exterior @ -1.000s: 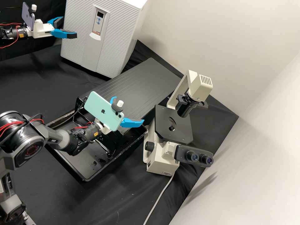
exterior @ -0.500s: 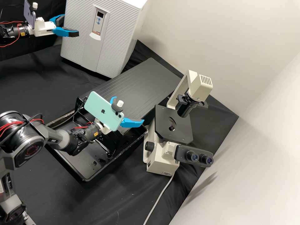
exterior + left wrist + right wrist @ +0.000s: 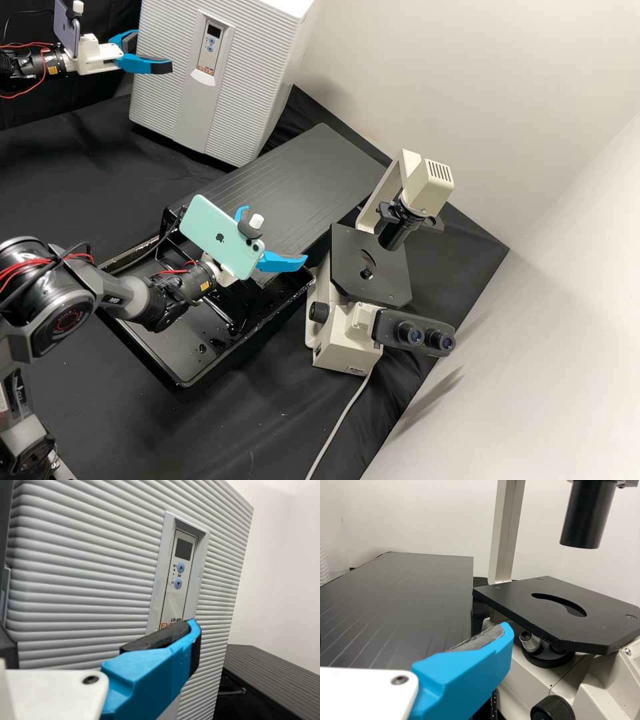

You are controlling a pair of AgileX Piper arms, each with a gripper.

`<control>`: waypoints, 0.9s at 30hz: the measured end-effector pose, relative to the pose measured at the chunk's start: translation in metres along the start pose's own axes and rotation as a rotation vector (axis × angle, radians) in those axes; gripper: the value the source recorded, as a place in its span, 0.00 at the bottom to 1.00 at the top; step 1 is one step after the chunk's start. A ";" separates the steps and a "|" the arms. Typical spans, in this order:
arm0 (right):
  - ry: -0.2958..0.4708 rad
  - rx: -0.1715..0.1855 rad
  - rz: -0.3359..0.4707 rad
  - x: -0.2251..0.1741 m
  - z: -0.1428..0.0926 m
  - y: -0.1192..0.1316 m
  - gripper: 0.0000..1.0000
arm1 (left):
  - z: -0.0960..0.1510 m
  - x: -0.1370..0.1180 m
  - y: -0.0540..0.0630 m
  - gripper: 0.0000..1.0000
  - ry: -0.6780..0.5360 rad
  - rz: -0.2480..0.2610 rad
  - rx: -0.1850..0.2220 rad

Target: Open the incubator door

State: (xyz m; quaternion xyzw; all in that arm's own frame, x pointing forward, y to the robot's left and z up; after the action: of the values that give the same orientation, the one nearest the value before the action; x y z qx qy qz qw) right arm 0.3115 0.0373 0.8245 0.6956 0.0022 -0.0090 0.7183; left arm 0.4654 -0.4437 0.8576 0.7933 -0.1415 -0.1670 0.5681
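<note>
the incubator [image 3: 160, 103] stood at the far end of the counter [image 3: 60, 180], pale and boxy, its door [image 3: 250, 93] of fine level ridges closed. a smooth upright strip ran down the front, and set into it was the control panel [image 3: 183, 555], with a dark little screen above two blue buttons.

the left claw [image 3: 150, 55] was held in front of the incubator, by the door's side edge, and its two blue fingers were spread with nothing between them. whether either finger touched the door could not be told. a purple phone [image 3: 65, 33] was mounted behind those fingers.

the right claw [image 3: 277, 240] hung over the edge of the black tray [image 3: 150, 360], near the microscope [image 3: 340, 347], its fingers spread too and empty. a mint green phone [image 3: 207, 230] was fixed on that arm, tilted.

a few drops of liquid lay in the tray, and past it a wide black board [image 3: 293, 173], scored with thin lines, reached towards the incubator. the microscope was cream, with a flat black stage [image 3: 347, 267] and paired eyepieces [image 3: 427, 337]; a pale cable [image 3: 340, 420] trailed from its base across the black cloth.
</note>
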 end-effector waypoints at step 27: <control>0.000 0.000 0.000 0.000 0.000 0.000 1.00 | 0.000 0.000 0.000 0.00 0.000 0.000 0.000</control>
State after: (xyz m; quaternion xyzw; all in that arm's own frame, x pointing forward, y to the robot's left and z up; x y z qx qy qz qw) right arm 0.3115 0.0373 0.8245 0.6956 0.0022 -0.0090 0.7183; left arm 0.4654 -0.4437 0.8576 0.7933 -0.1415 -0.1670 0.5681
